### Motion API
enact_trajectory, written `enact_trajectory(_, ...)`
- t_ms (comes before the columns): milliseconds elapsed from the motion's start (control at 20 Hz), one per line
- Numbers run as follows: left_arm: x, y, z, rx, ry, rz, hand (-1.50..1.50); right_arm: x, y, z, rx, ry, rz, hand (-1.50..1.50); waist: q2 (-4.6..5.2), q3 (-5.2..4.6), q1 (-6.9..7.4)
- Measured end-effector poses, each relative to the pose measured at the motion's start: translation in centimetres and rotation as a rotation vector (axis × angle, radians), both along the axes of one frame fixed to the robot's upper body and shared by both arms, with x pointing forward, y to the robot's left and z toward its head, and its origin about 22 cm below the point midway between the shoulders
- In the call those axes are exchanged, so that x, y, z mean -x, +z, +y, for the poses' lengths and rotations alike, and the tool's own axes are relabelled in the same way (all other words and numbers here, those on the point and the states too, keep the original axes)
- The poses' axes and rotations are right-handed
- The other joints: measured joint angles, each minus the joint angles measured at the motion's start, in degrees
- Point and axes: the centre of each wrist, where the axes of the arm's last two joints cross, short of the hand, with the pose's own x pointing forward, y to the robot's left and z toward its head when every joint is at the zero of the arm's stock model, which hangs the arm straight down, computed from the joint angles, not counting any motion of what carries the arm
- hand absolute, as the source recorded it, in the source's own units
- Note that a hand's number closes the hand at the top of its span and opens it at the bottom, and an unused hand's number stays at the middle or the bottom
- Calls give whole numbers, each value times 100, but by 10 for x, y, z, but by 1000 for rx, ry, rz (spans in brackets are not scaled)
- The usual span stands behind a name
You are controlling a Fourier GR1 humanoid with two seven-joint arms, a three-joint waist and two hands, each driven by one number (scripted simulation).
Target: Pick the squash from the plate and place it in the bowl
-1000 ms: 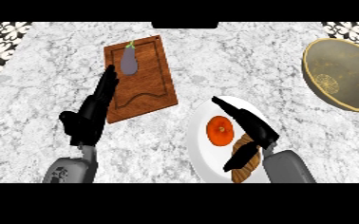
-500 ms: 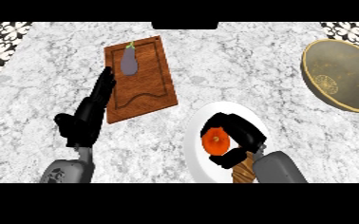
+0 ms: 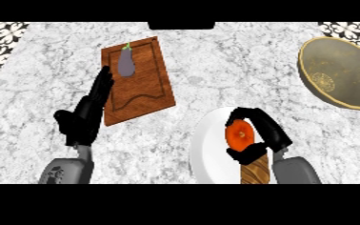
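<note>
Resting open beside the cutting board (image 3: pixel 135 81), left hand (image 3: pixel 83 117) idles. Right hand (image 3: pixel 262 132) curls round the orange squash (image 3: pixel 239 134) over the white plate (image 3: pixel 208 152). Risk: rounded squash rolling out during carry to bowl (image 3: pixel 336 74), far up-right of hand.

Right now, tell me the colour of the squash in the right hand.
Orange: the squash, gripped by the right hand over the white plate, head view.

Lighting is even and bright across the marble counter (image 3: pixel 211 76), without glare or hard shadows; only a faint darkening lies beneath the fingers (image 3: pixel 264 124) of the right hand (image 3: pixel 271 136), edges undistorted.
</note>
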Motion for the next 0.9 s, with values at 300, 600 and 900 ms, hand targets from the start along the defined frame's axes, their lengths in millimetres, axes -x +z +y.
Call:
enact_trajectory(300,2,4,2,-1,-2,-9,0,16,31,-20,-117,-188,-117,150,6,4,11)
enact_trajectory(600,2,3,-1,0,-7,-3,0,34,84,-24,-166,-244,-363,150,7,4,19)
enact_trajectory(900,-1,5,-2,1,-3,-7,0,61,156,-16,-97,-327,-524,150,7,0,31)
